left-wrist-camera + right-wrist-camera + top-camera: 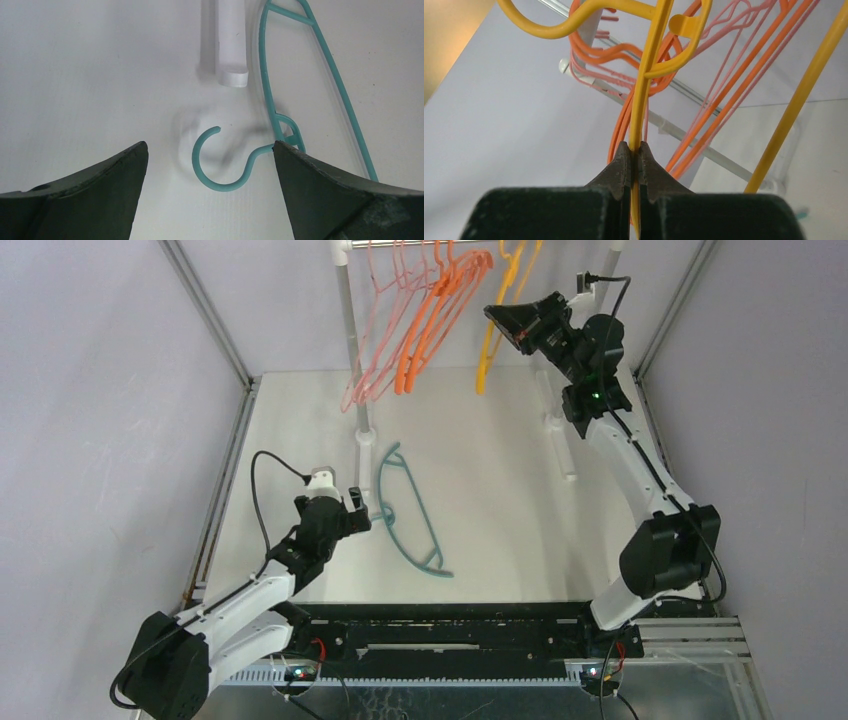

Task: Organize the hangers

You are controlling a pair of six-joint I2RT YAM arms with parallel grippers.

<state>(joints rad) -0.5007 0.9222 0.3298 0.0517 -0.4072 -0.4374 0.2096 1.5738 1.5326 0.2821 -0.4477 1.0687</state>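
Note:
A teal hanger (419,505) lies flat on the white table. Its hook (220,185) lies between the fingertips of my left gripper (210,145), which is open and hovers just above it (357,512). My right gripper (497,318) is raised at the rack and shut on a thin bar of a yellow hanger (651,60), which hangs at the rack's right (487,350). Several pink wire hangers (375,350) and a few orange hangers (430,330) hang on the rack bar to the left. They show behind the yellow one in the right wrist view (744,70).
The rack's white left pole (350,330) stands just beyond my left gripper, and its foot (227,40) lies beside the teal hanger. The right pole's foot (565,455) stands under my right arm. Metal frame posts edge the table on both sides.

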